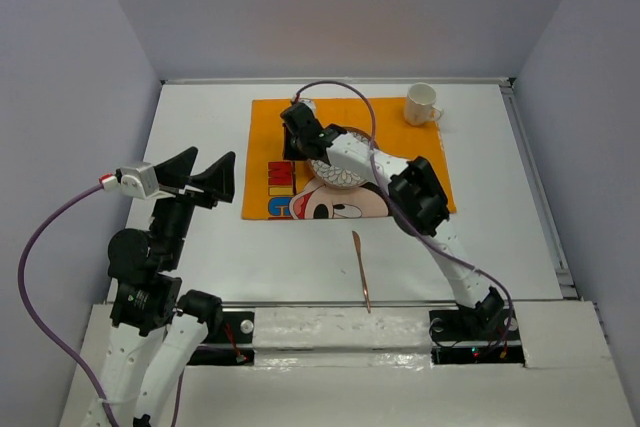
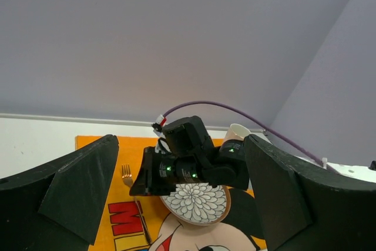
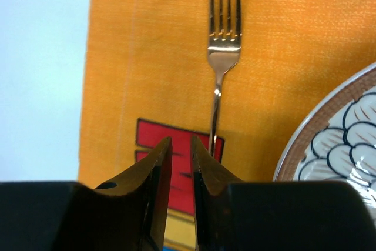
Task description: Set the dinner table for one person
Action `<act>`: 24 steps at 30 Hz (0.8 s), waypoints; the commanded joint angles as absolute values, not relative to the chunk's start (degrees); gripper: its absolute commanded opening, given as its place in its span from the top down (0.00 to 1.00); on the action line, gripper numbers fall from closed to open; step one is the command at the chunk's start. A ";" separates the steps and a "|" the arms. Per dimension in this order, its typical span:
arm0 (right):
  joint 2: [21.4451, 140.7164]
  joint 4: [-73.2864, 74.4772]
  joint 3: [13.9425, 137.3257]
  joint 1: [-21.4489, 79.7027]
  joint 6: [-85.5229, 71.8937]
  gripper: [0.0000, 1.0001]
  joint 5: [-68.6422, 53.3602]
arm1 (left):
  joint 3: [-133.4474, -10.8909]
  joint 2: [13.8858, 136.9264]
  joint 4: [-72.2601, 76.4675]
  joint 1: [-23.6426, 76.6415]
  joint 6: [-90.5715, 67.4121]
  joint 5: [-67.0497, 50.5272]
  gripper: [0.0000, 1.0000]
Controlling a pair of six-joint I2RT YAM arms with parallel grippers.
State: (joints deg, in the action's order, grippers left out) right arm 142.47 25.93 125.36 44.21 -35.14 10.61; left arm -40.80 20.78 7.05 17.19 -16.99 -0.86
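Note:
The white dinner table [image 1: 200,247] carries an orange Mickey Mouse mat [image 1: 265,117] with a flower-patterned plate [image 1: 340,172] on it. A copper fork [image 3: 223,45] lies flat on the mat just left of the plate [image 3: 335,139], tines pointing away. My right gripper [image 3: 181,140] hovers over the fork's handle end with its jaws a narrow gap apart and nothing between them; the handle runs under the right finger. My left gripper [image 1: 200,175] is raised over the table's left side, open wide and empty. In the left wrist view, the fork [image 2: 126,174] shows beside the right gripper.
A white mug [image 1: 421,104] stands at the mat's far right corner. A long copper utensil [image 1: 360,269] lies on the bare table near the front edge, between the arms. Grey walls enclose the table on three sides.

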 commanded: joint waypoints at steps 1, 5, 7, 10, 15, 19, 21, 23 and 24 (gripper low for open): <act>130.01 17.59 122.36 44.47 -32.88 0.74 5.28 | -40.52 21.00 9.76 17.40 -16.52 -1.23 0.01; 117.98 13.10 105.37 46.57 -29.72 0.74 4.22 | -40.52 20.92 9.76 17.40 -16.44 -1.14 0.01; 108.70 10.91 96.11 47.45 -27.25 0.74 5.18 | -40.52 20.74 9.76 17.40 -16.44 -1.05 0.01; 95.34 9.59 75.95 48.51 -26.89 0.74 2.23 | -40.60 20.57 9.76 17.40 -16.35 -0.97 0.01; 77.21 18.76 51.90 53.07 -32.06 0.74 3.58 | -40.61 21.27 9.75 17.40 -16.61 -1.40 0.01; 72.87 29.52 46.59 56.59 -38.57 0.73 10.63 | -40.69 21.62 9.76 17.40 -16.26 -1.23 0.01; 71.72 31.80 44.48 59.23 -41.99 0.70 11.68 | -40.78 21.62 9.58 17.40 -15.91 -0.62 0.01; 72.07 33.04 44.21 61.94 -43.76 0.67 12.65 | -40.78 21.62 9.49 17.31 -15.82 -0.62 0.01; 73.20 34.53 44.38 62.57 -44.90 0.66 14.05 | -40.78 21.80 9.49 17.31 -15.82 -0.62 0.01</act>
